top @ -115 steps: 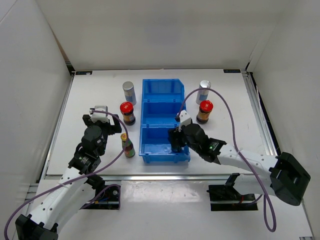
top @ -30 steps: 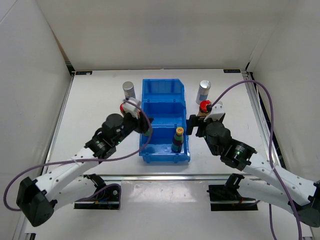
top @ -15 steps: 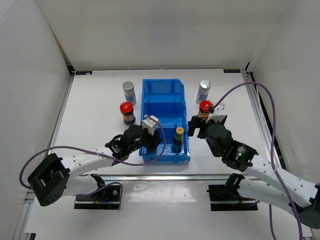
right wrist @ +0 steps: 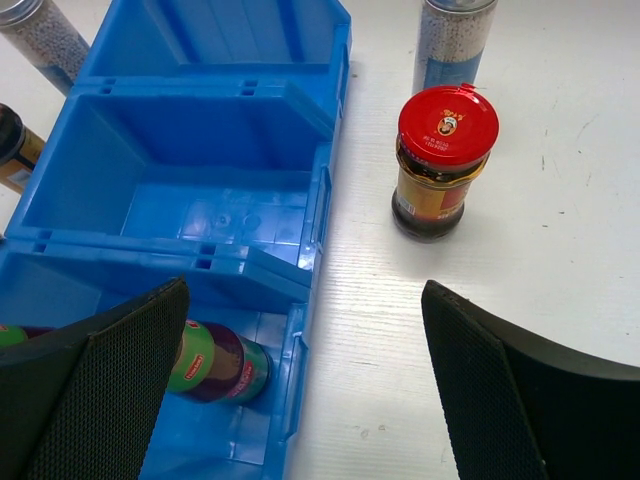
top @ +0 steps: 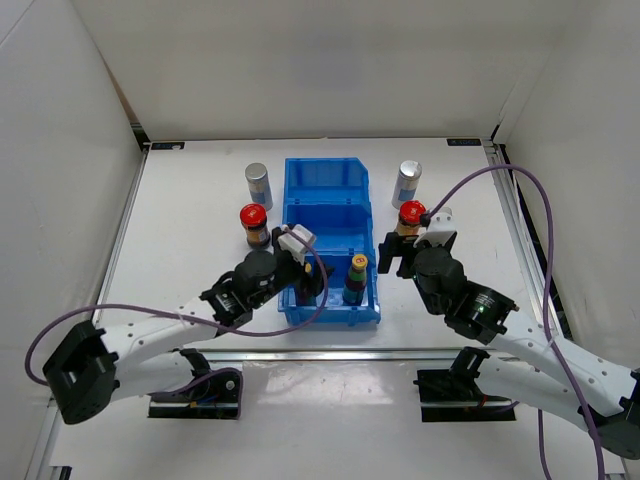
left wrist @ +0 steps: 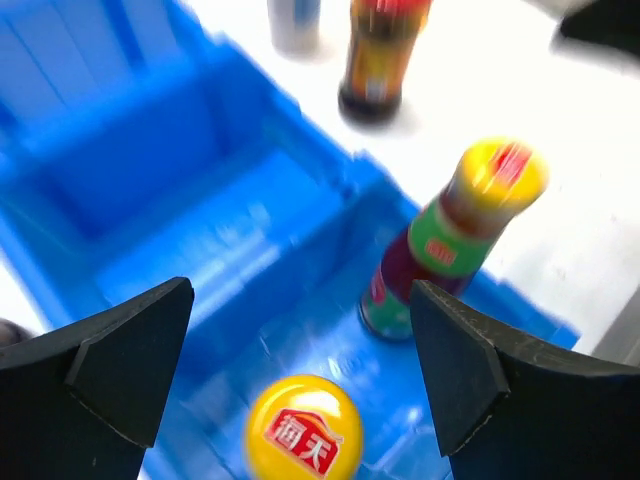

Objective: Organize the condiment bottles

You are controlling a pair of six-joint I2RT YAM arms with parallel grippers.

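Note:
The blue bin (top: pixel 330 175) has three compartments. One yellow-capped green-red bottle (top: pixel 355 279) stands in its near compartment, also in the left wrist view (left wrist: pixel 450 240) and the right wrist view (right wrist: pixel 215 362). A second yellow cap (left wrist: pixel 304 440) stands below my open left gripper (left wrist: pixel 300 300), between its fingers without touching them; in the top view the gripper (top: pixel 303 278) partly hides it. My right gripper (top: pixel 397 258) is open and empty, right of the bin, near a red-capped dark bottle (top: pixel 410 220) (right wrist: pixel 442 165). The other red-capped bottle (top: pixel 254 226) and both silver-capped bottles (top: pixel 258 185) (top: pixel 406 183) stand on the table.
The bin's middle compartment (right wrist: pixel 190 190) and far compartment (right wrist: pixel 215 35) hold nothing. White walls enclose the table on three sides. The bin's right wall (right wrist: pixel 318 200) lies just left of the right gripper (right wrist: pixel 305 290).
My left gripper carried the second yellow-capped bottle from the table left of the bin into the near compartment and now stands open over it. My right gripper has barely moved in the last second.

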